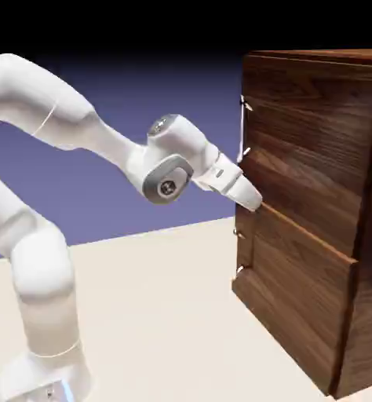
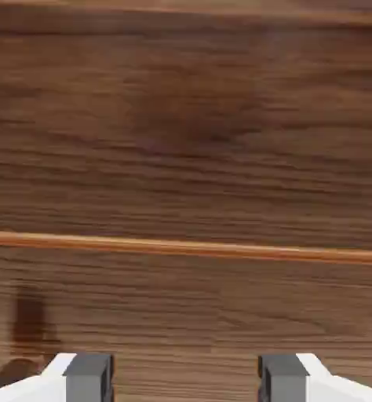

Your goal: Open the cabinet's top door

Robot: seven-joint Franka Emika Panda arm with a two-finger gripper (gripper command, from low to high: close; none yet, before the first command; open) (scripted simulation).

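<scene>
The cabinet's top door is standing above the lower panel, at the exterior view's right. The claw is keeping its fingers apart; the hand view is showing their tips.

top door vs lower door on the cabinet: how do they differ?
Size: the top door is taller; the lower door is shorter.
Position: the top door sits above the seam; the lower door sits below it.
Handle: the top door's is a longer silver bar; the lower door's looks shorter.
Shared: dark walnut-look wood, handles toward the same side edge.
</scene>
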